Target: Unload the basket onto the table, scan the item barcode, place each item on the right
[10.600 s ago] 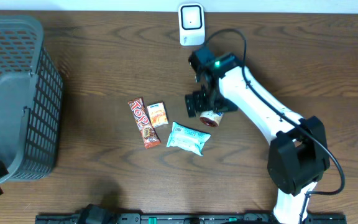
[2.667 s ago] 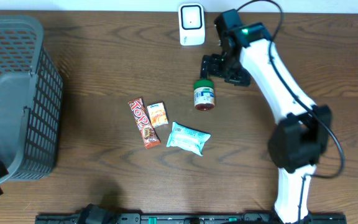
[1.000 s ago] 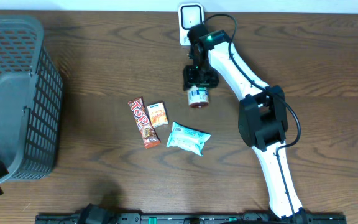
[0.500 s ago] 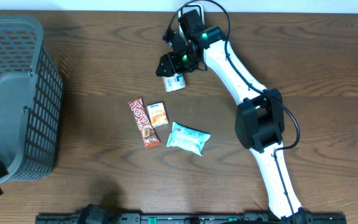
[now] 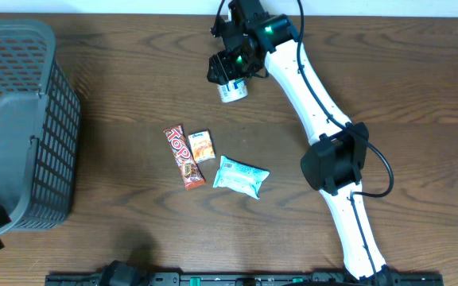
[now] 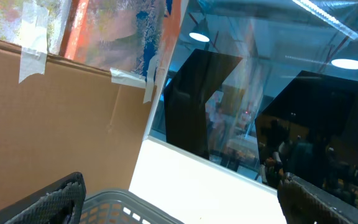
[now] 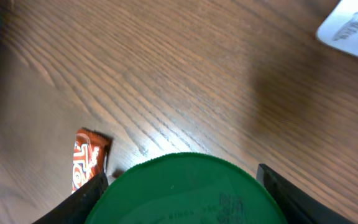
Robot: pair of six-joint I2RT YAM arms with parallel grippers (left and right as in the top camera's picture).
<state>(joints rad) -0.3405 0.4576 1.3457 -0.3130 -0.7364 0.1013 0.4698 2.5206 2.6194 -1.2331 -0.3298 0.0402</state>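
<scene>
The item is a small jar with a white label and a green lid. My right gripper is shut on it and holds it above the table near the back edge. The right wrist view shows the lid filling the gap between both fingers. I cannot see a barcode in any view. My left gripper is open with nothing between its fingers, above the rim of the grey basket.
A brown chocolate bar, a small orange packet and a white-blue pouch lie mid-table. The grey mesh basket fills the left side. A white corner shows in the right wrist view.
My right arm has carried the jar from the table's middle up and to the left, toward the back edge. The arm now covers the white device that stood there. The left arm has not moved.
</scene>
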